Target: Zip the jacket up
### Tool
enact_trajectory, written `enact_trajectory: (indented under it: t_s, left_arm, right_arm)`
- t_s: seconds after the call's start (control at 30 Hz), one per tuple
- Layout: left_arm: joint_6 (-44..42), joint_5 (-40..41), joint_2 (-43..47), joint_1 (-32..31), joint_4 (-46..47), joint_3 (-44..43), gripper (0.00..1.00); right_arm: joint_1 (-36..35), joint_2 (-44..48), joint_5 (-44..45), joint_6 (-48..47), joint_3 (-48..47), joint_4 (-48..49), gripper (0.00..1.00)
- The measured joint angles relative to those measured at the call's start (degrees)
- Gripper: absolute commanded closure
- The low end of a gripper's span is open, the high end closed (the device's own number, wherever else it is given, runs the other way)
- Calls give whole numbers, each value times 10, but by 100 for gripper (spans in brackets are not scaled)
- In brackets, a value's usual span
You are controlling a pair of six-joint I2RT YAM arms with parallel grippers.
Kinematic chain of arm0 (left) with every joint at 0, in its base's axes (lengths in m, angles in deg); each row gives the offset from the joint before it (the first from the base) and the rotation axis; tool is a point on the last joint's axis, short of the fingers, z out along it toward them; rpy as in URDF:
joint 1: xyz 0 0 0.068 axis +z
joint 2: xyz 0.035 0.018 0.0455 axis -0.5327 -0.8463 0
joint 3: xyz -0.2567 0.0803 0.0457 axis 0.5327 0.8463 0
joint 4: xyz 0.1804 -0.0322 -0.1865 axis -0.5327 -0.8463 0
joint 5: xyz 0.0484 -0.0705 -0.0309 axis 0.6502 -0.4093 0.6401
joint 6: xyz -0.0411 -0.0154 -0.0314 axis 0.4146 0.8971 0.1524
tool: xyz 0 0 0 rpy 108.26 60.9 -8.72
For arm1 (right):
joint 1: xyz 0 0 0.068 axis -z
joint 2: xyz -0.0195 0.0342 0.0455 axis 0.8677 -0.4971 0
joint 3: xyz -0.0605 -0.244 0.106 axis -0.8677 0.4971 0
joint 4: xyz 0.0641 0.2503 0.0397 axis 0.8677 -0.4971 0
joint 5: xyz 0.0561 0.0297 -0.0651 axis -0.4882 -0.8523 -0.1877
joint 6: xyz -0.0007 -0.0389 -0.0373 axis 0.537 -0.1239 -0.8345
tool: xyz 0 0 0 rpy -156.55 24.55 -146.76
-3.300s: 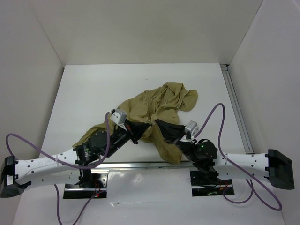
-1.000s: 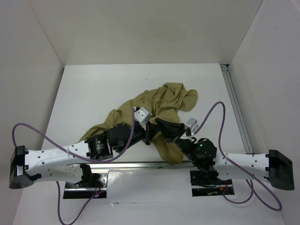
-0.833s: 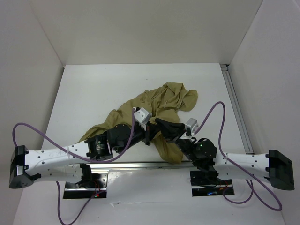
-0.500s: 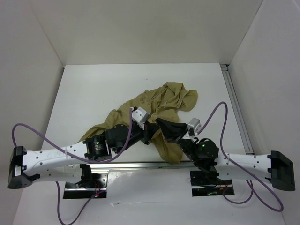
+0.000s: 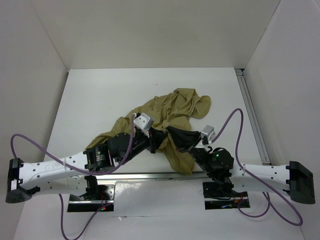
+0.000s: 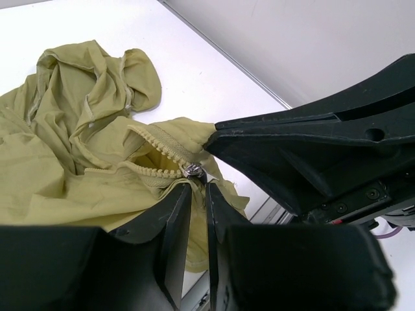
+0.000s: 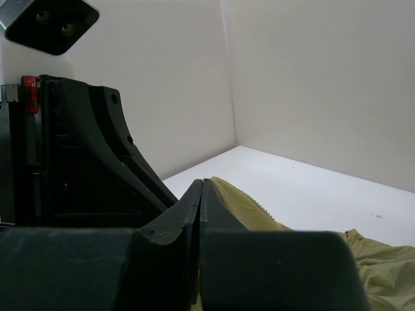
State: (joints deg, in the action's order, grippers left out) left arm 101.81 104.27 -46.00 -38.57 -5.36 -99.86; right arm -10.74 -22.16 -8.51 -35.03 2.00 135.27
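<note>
Release: left hand (image 6: 199, 186) has just eased to a narrow gap, zipper slider (image 6: 192, 170) at its tips; right hand (image 7: 201, 183) keeps the jacket (image 6: 65, 129) edge pinched just beyond, zip barely begun

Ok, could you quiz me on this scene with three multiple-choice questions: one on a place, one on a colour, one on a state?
1. Where is the jacket? A. crumpled on the white table; B. hung on the back wall; C. folded on an arm's base.
2. What colour are the cables? A. green; B. purple; C. orange.
3. How is the right pincer? A. wide open; B. shut on nothing; C. shut on the jacket's edge.
Answers: 1 A, it lies bunched mid-table; 2 B, the loops are plainly purple; 3 C, khaki fabric emerges from its closed tips.
</note>
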Motion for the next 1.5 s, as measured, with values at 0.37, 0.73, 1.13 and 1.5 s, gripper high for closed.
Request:
enact_trajectory:
  t_s: [0.37, 0.73, 1.13, 1.5]
  left_arm:
    - [17, 37, 51, 0, -68, 4, 64]
    - [83, 117, 55, 0, -209, -1, 48]
    - [88, 112, 73, 0, -204, 0, 50]
    - [58, 84, 50, 0, -149, 13, 53]
  right_arm:
    - [0, -4, 16, 11, -1, -4, 100]
    - [0, -42, 35, 16, -53, -30, 100]
    - [1, -116, 68, 21, -106, -30, 100]
    - [1, -156, 92, 32, -127, -21, 100]
